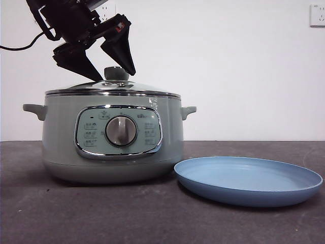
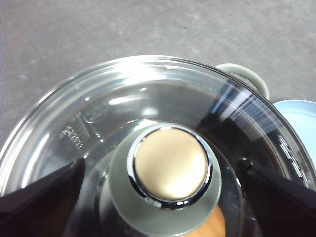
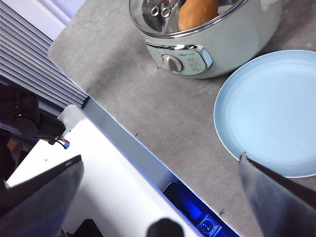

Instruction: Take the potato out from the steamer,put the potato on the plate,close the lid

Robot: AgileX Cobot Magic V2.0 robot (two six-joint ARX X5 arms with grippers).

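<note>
Nothing done yet: lid [image 1: 112, 87] sat on the steamer [image 1: 109, 137] w/ potato [image 3: 196, 13] inside under the glass, plate [image 1: 249, 180] bare on the bench [image 1: 101, 213] beside the pot. Left pincer [image 1: 104, 63] hung spread wide, straddling the lid's knob [image 2: 170, 170] w/o gripping; right pincer [image 3: 158, 197] waited off to the side, also spread & holding nothing. All 3 steps left, lid removal first.

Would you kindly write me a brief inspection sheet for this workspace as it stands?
Surface: dark grey table, matte.
Steamer: upright, lid seated on it.
Potato: inside the steamer, under the glass.
Plate: beside the steamer, nothing on it.
Clutter: nothing seen.
Left gripper: open, jaws either side of the lid knob, not closed on it.
Right gripper: open, held back from the steamer and plate.
Cables: black cable running to the left arm.
Surroundings: white wall, wall socket.
</note>
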